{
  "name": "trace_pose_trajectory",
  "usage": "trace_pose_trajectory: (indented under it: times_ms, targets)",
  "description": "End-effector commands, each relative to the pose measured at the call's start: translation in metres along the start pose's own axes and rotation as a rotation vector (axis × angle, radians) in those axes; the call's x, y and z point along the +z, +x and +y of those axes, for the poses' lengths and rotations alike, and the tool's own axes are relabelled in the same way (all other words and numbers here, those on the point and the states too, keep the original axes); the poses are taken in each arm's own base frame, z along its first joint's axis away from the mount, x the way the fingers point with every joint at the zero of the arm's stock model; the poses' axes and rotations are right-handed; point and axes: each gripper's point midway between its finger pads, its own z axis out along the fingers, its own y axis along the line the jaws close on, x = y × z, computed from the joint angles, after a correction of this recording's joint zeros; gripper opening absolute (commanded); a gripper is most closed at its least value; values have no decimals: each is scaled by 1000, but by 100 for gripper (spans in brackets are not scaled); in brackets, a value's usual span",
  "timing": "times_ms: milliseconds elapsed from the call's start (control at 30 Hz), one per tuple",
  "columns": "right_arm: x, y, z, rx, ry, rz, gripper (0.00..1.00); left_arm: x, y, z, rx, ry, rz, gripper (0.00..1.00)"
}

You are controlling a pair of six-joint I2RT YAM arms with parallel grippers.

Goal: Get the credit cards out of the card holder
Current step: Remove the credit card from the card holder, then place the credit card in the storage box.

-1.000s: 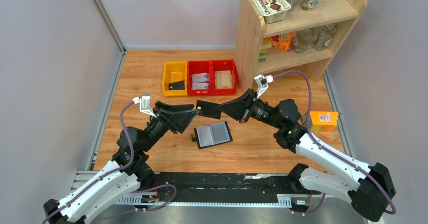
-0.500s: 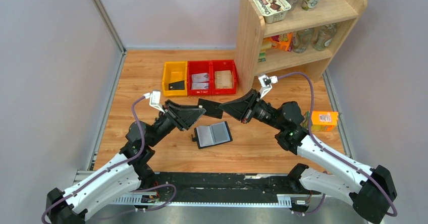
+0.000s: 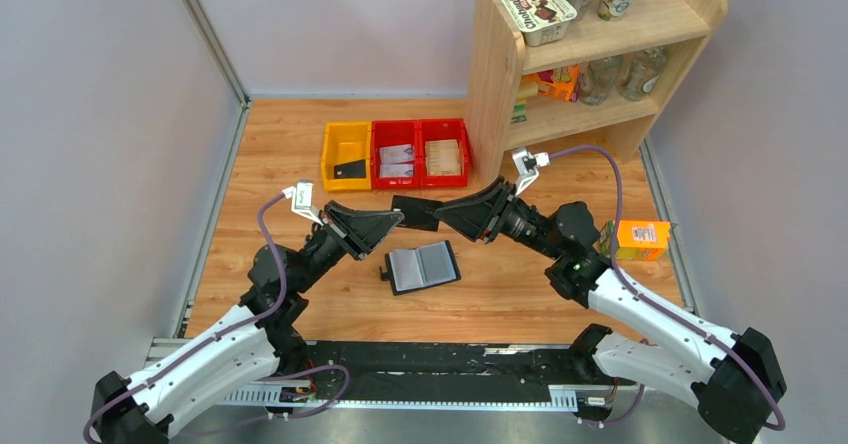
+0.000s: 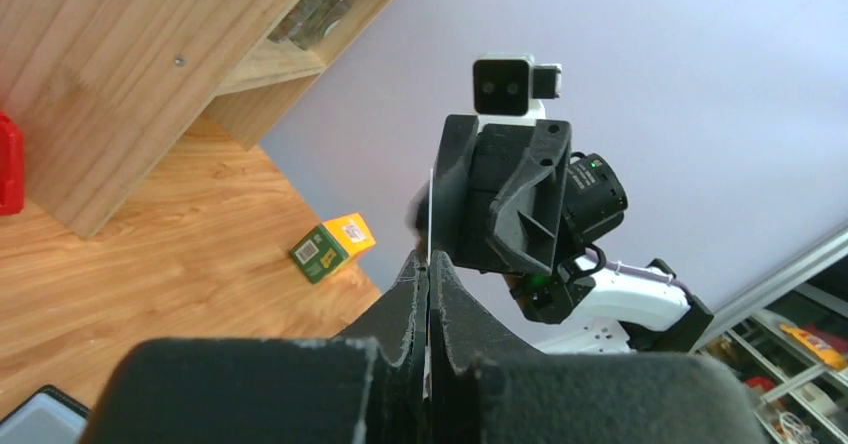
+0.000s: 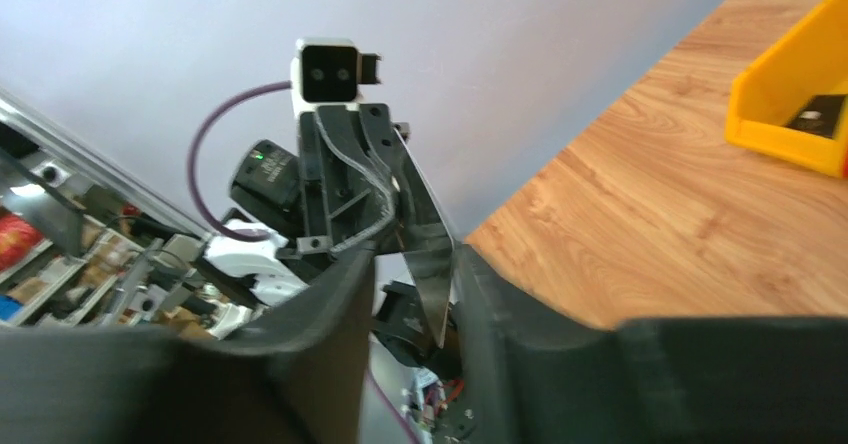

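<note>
— Where is the left gripper (image 3: pixel 399 220)?
— Just beyond the open black leather-like bifold card holder (image 3: pixel 424 266), clamped shut on the thin black rectangular credit card (image 3: pixel 415 210).
— And the right gripper (image 3: pixel 439 213)?
— Beyond the holder's right half, fingers parted, with the card's other end between them.

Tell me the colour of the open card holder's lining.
Grey-blue, with a black border; the card holder shows best in the top external view.
</note>
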Motion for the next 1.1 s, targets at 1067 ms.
trace_pose_trajectory:
  times_ms: [1067]
  targets:
    - [-84, 30, -104, -333, 604, 254, 88, 4, -155, 328, 334, -875, 5, 0]
